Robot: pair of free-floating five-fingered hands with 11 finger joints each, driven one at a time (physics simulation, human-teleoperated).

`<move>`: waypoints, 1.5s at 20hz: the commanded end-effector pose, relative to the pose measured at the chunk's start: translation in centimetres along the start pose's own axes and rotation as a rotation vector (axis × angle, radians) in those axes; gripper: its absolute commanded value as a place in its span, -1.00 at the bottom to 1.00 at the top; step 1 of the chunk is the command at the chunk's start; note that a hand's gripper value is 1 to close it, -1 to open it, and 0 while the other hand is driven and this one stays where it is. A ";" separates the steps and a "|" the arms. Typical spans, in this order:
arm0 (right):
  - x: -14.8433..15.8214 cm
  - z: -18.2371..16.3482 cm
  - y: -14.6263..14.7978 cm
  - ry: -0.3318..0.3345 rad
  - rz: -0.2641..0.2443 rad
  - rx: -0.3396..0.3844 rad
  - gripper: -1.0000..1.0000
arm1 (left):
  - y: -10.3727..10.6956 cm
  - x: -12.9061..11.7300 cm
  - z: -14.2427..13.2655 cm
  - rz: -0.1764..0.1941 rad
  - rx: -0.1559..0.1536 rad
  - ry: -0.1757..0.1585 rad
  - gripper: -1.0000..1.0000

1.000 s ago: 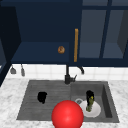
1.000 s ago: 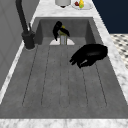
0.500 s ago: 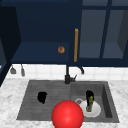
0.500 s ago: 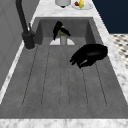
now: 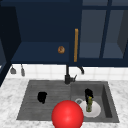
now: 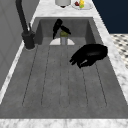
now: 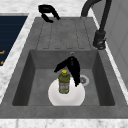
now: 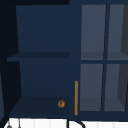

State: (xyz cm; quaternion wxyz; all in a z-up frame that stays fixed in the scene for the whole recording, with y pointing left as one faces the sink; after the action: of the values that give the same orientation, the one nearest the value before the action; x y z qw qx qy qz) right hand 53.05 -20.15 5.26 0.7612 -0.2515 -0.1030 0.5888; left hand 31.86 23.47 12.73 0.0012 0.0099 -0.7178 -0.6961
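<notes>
Right side view gives you the clearest look at your right hand point(image 7: 72, 66): it hangs in the sink basin point(image 7: 37, 75) just above and behind a small green bottle point(image 7: 64, 83), thumb and fingers spread apart and pointing down on either side of the yellow cap, not clamped on it. You cannot tell from here whether a fingertip touches the cap. The bottle stands upright on a white plate point(image 7: 56, 96) on the basin floor, with the drain point(image 7: 82, 80) just beside the plate's rim.

In the front view that hand point(image 5: 88, 93) sits right over the bottle point(image 5: 89, 104), and the plate point(image 5: 96, 111) lies in the right-hand basin. Your left hand point(image 5: 42, 97) floats over the ribbed draining board point(image 5: 30, 105), well apart from the bottle; in the left side view it point(image 6: 88, 55) hovers with fingers loosely curled, holding nothing.

The black faucet point(image 5: 68, 75) rises at the back between board and basin. A red ball point(image 5: 67, 115) sits at the sink's front edge. Above, the open dark blue cabinet point(image 8: 42, 50) has a small brown round object point(image 8: 61, 103) on its lower shelf, beside an orange door handle point(image 8: 76, 97).
</notes>
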 end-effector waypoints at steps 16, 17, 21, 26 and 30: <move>1.0 9.0 -3.4 0.014 -0.017 -0.046 -1.00 | 0.0 0.0 0.0 0.000 0.000 0.000 0.00; 1.0 9.6 -3.6 0.011 -0.013 -0.047 -1.00 | 0.0 0.0 0.0 0.000 0.000 0.000 0.00; 0.6 12.0 -3.1 -0.009 -0.031 -0.120 -1.00 | 0.0 0.0 0.0 0.000 0.000 0.000 0.00; -0.1 14.1 -2.6 -0.021 -0.089 -0.251 -1.00 | 0.0 0.0 0.0 0.000 0.000 0.000 0.00; -0.6 15.7 -1.9 -0.036 -0.135 -0.321 -1.00 | 0.0 0.0 0.0 0.000 0.000 0.000 0.00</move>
State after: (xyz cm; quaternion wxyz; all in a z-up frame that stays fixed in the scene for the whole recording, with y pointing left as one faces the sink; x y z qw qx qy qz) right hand 48.41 -16.97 18.90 0.7632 -0.3293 -0.1928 0.5214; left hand 31.86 23.47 12.73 0.0012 0.0099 -0.7178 -0.6961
